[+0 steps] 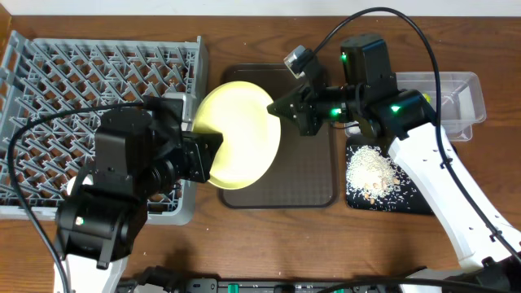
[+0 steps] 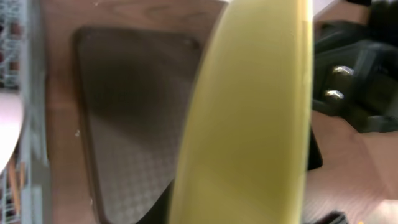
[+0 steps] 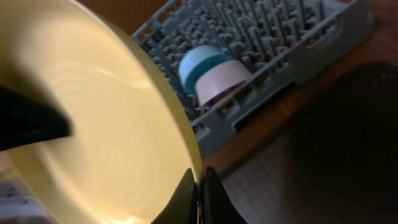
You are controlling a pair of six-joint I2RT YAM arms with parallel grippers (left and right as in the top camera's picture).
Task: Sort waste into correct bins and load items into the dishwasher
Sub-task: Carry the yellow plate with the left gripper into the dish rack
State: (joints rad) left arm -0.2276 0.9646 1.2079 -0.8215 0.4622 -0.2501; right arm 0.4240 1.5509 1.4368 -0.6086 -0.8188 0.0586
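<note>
The round yellow plate [image 1: 240, 134] is held tilted above the dark-brown serving tray [image 1: 309, 175]. My right gripper [image 1: 281, 110] is shut on its right rim, and the pinch shows clearly in the right wrist view [image 3: 200, 186]. My left gripper [image 1: 207, 155] is at the plate's left rim. In the left wrist view the blurred plate [image 2: 249, 112] fills the space between its fingers. The grey-blue dish rack [image 1: 98, 73] stands at the left. It holds a light-blue bowl [image 3: 202, 61] and a pale pink bowl [image 3: 222, 81].
A black tray [image 1: 407, 203] with pale rice-like crumbs [image 1: 370, 167] lies right of the serving tray. A clear plastic tub [image 1: 460, 102] stands behind it, partly under my right arm. Bare wooden table lies along the front edge.
</note>
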